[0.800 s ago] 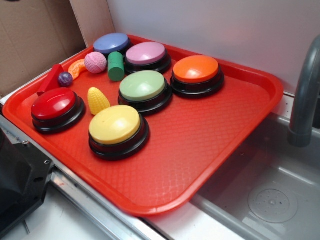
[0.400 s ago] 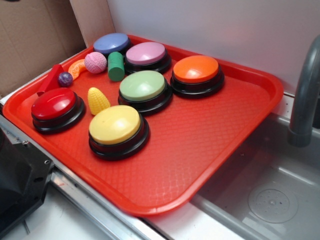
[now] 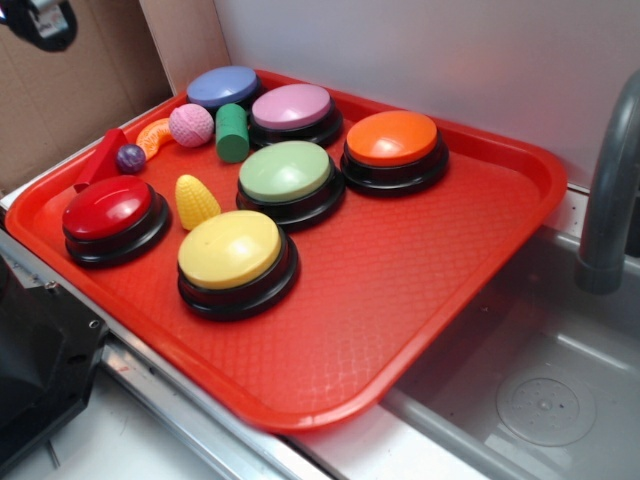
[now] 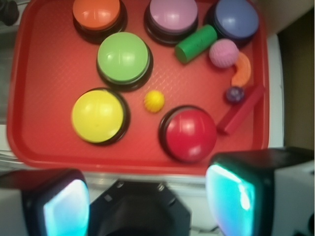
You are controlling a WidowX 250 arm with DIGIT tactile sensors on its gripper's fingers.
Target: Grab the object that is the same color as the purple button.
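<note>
Since the earlier frames a dark piece of the arm has come into the top left corner of the exterior view, where there was only cardboard before; nothing on the red tray [image 3: 480, 290] has shifted. So the robot has begun to travel, high up and well apart from everything it has to reach.

In the wrist view the end effector [image 4: 147, 201] fills the lower edge, its two fingers [image 4: 236, 196] standing wide apart with nothing between them. It hovers over the near rim of the tray, looking down on the whole layout.

Going left to right in the exterior view: the red block [image 3: 100, 158] lies at the far left edge, with the small purple ball [image 3: 131, 157] resting just beside it, possibly touching. Below sits the red button [image 3: 112, 215]. Next come the orange crescent [image 3: 154, 136], the pink textured ball [image 3: 191, 124], the corn-shaped yellow piece [image 3: 196, 200], the blue button [image 3: 223, 87], the green cylinder [image 3: 232, 132] and the yellow button [image 3: 233, 255]. Then the green button [image 3: 288, 178], the purple button [image 3: 292, 110] at the back, and the orange button [image 3: 393, 145] furthest right.

The task seems barely started: the approach has only begun. The ball is tucked between the block, the crescent and the red button, so the descent will likely need care to close on it without catching a neighbour or letting it roll.
</note>
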